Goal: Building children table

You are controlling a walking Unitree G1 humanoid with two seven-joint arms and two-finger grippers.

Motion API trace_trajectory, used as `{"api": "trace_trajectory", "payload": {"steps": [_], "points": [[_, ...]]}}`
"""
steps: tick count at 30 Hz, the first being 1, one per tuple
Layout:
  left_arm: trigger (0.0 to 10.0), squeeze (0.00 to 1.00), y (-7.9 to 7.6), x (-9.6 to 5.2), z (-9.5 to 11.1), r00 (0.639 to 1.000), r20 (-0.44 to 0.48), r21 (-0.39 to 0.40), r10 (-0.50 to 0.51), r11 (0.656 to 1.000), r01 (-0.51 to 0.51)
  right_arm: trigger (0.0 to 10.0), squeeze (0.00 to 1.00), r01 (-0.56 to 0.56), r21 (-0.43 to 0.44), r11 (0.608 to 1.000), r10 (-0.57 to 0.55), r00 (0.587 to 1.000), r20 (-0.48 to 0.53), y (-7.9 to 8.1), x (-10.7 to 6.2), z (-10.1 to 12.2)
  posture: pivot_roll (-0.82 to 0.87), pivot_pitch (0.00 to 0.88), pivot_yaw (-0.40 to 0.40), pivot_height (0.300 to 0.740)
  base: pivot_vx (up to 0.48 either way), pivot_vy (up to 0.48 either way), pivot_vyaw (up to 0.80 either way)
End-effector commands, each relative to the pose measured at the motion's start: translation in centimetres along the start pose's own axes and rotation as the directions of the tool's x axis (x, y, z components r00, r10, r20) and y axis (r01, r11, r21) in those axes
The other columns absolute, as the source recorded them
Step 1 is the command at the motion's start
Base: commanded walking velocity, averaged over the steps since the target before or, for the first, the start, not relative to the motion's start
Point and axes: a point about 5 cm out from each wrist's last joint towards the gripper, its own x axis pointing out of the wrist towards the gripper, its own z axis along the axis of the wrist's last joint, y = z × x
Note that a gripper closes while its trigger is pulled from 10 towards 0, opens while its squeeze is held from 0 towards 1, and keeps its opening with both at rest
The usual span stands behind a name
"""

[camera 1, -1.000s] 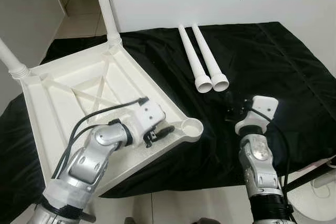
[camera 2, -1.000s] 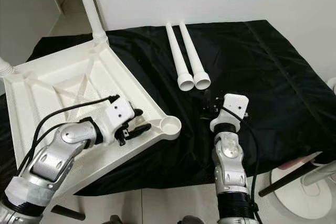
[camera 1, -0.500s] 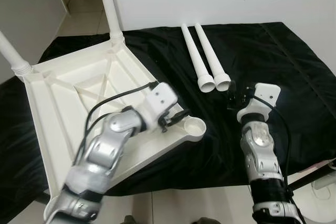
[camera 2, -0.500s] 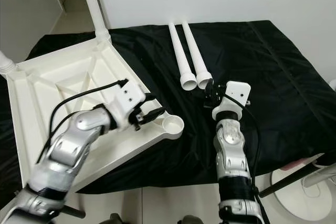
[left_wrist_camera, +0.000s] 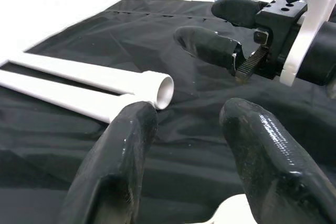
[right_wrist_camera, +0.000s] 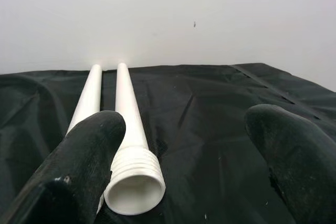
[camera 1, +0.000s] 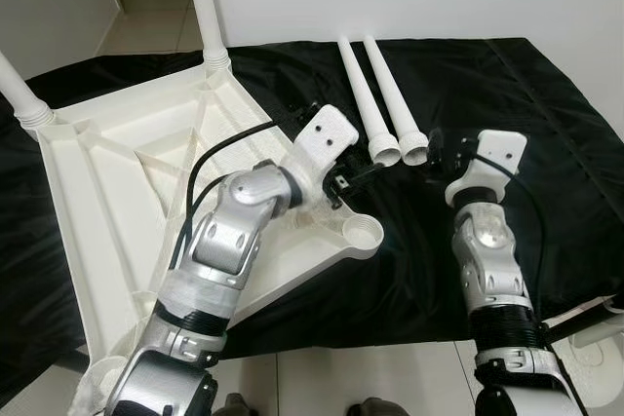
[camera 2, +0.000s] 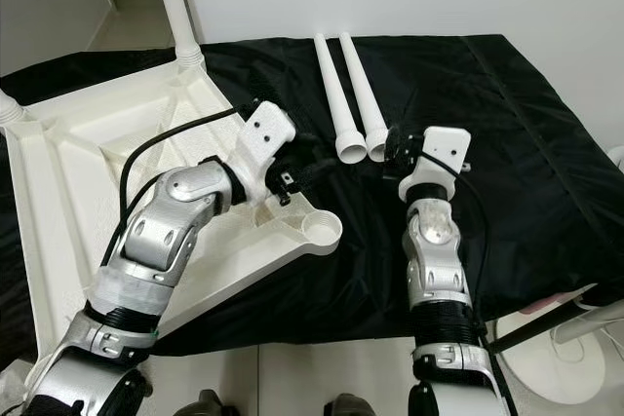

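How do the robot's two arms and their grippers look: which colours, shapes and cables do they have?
Both arms are jointed silver metal segments. Each ends in a white blocky wrist housing. The left gripper and the right gripper each have two thick, rounded, glossy black fingers. A black cable loops along the left arm, and another runs beside the right arm. A toothed black rack sits at the base of the right gripper's fingers.

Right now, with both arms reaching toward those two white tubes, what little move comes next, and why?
Probably the right gripper eases forward and closes on the nearer loose leg. Its fingers are open, the leg's threaded end lies on the table beyond them, and the upturned tabletop has an empty corner socket.
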Motion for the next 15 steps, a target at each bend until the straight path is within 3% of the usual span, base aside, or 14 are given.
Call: {"api": "trace_trajectory", "payload": {"steps": [1, 7, 15], "points": [[10.0, 0.0, 1.7, -0.4, 0.1, 0.939, -0.01, -0.008, 0.343, 0.939, -0.343, 10.0, 0.0, -0.018, 0.005, 1.0, 0.018, 1.0, -0.005, 0.0, 0.5, 0.2, -0.07, 0.165, 0.032, 0.74, 0.0, 0.0, 0.0], [10.0, 0.0, 2.1, -0.4, 1.1, 0.931, 0.013, -0.002, 0.366, 0.931, -0.366, 10.0, 0.0, -0.045, -0.001, 0.999, 0.045, 0.999, 0.016, -0.1, 1.8, 1.2, -0.06, 0.243, 0.023, 0.74, 0.0, 0.0, 0.0], [10.0, 0.0, 4.0, -1.1, 2.7, 0.902, 0.034, 0.016, 0.43, 0.902, -0.431, 10.0, 0.0, -0.103, 0.006, 0.995, 0.102, 0.994, 0.047, 0.8, 4.2, 3.0, -0.01, 0.361, 0.016, 0.74, 0.0, 0.0, 0.0]]}}
